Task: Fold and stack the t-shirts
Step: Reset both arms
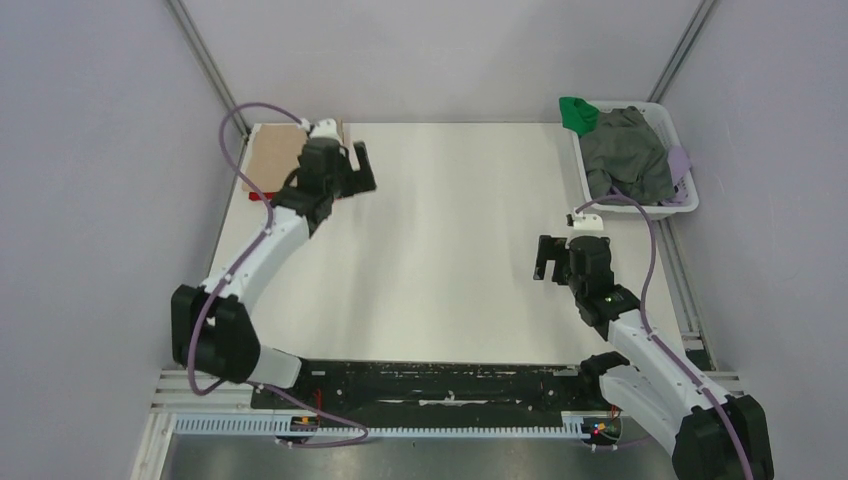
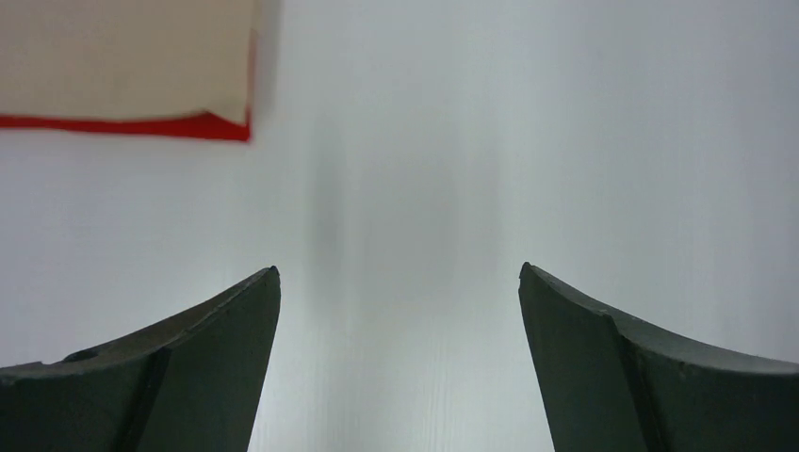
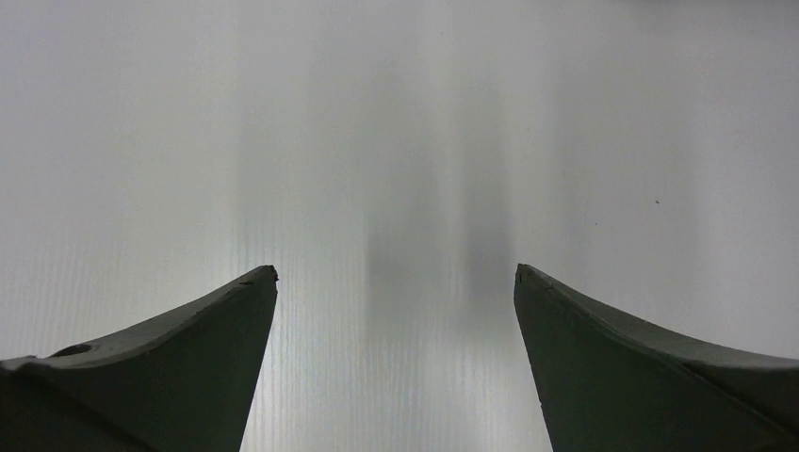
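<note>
Stack of two folded shirts lies at the far left corner of the table (image 1: 450, 260): the beige t-shirt (image 1: 278, 150) rests on top of the red t-shirt (image 1: 260, 196), of which only a thin edge shows under it. The left gripper (image 1: 352, 172) hangs just beside this stack, toward the middle of the table, with its fingers wide apart and nothing between them. Its wrist camera shows only a corner of the stack at the upper left and bare table below. The right gripper (image 1: 547, 262) is over the right part of the table, also spread open and empty.

In my judgement the step with these two shirts is finished and a new one begins. More clothes wait in the white basket (image 1: 688, 205) at the far right: a grey garment (image 1: 625, 155) and a green garment (image 1: 578, 113). The next move calls for the right arm, which is nearer, to reach into the basket, pinch the grey garment and bring it to the middle of the table for spreading.
</note>
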You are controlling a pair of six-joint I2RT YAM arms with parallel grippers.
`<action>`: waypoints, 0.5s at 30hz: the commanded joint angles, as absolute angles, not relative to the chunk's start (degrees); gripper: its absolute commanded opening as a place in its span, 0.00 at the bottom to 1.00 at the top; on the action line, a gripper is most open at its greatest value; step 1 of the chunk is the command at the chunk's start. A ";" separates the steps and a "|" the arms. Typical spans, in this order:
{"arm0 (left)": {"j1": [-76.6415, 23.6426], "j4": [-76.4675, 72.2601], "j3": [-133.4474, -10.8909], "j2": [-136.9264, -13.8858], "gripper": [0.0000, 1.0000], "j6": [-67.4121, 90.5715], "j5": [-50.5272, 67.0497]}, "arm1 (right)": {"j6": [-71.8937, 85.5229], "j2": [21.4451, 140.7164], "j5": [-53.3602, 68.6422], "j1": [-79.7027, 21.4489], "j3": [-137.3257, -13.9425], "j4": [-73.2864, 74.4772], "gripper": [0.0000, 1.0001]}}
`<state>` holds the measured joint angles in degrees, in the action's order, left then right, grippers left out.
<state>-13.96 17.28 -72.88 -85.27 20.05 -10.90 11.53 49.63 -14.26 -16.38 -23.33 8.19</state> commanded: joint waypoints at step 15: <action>-24.96 10.46 -31.42 -46.24 1.00 29.24 -13.24 | 14.44 41.48 -12.32 -16.23 -10.71 -4.96 0.98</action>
<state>-24.88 13.15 -31.31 -49.06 27.27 -11.94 14.04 43.97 -12.45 -16.38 -12.36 0.56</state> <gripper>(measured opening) 0.994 0.980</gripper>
